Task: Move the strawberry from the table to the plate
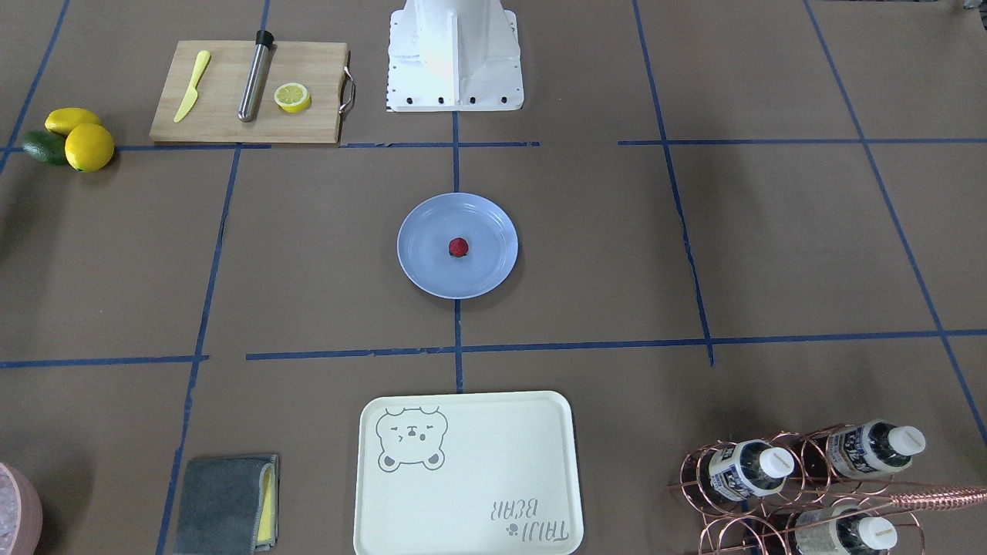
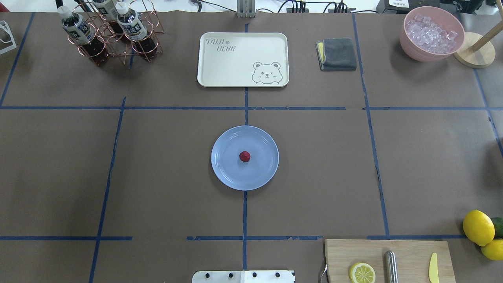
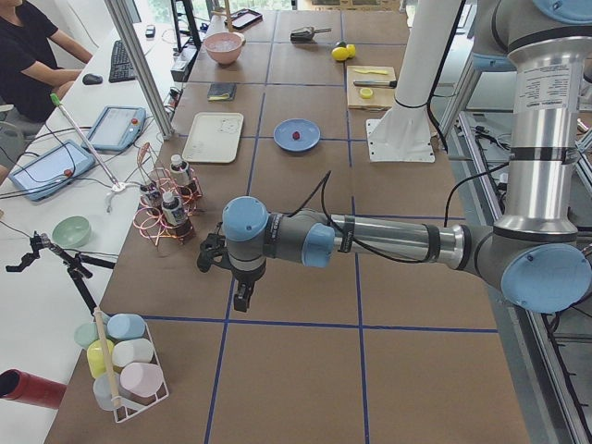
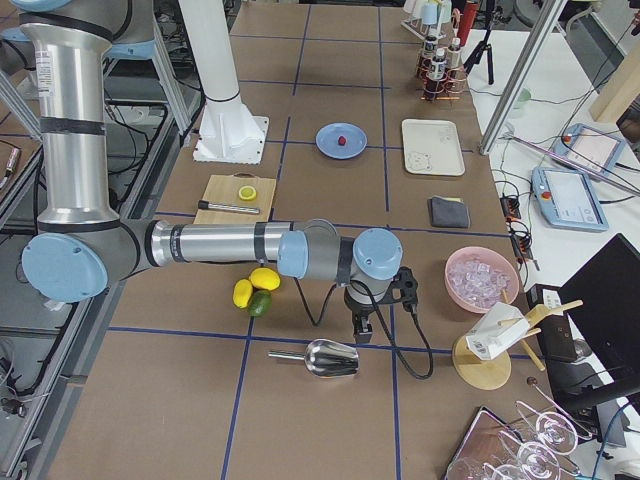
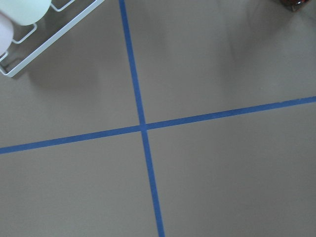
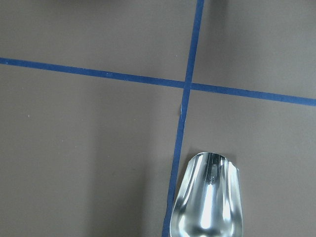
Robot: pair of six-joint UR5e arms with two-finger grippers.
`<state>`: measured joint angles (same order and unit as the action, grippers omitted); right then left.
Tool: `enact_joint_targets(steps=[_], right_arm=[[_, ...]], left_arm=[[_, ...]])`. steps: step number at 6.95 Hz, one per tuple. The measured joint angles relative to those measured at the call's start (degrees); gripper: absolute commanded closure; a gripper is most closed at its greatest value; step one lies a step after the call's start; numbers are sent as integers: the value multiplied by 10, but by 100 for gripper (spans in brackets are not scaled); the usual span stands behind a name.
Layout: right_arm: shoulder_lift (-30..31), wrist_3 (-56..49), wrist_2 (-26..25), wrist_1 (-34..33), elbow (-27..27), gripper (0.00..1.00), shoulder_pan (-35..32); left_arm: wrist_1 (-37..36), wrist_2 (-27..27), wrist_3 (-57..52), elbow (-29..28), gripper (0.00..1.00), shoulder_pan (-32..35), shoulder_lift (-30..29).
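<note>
The small dark-red strawberry (image 2: 245,156) lies in the middle of the light-blue plate (image 2: 224,173), which sits at the centre of the brown taped table (image 2: 157,177). The front view shows the same, with the strawberry (image 1: 458,247) on the plate (image 1: 424,270). The left gripper (image 3: 240,298) hangs far from the plate, over the table's near end in the left side view. The right gripper (image 4: 360,330) hangs over the other end, above a metal scoop (image 4: 330,358). Neither wrist view shows fingers, so I cannot tell whether either gripper is open or shut.
A cream bear tray (image 2: 243,59), a grey cloth (image 2: 337,54), a pink bowl of ice (image 2: 431,33) and a copper bottle rack (image 2: 114,33) line the far side. A cutting board (image 2: 389,261) with a lemon half (image 2: 362,273), and whole lemons (image 2: 478,227), sit at the near right.
</note>
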<state>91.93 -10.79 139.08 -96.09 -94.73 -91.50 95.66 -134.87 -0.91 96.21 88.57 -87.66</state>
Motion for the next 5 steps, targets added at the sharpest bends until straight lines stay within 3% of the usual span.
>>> enact_joint_targets(steps=[5], right_arm=[[22, 5, 30, 48, 7, 0, -14]], left_arm=[[-4, 4, 0, -3, 0, 1, 22]])
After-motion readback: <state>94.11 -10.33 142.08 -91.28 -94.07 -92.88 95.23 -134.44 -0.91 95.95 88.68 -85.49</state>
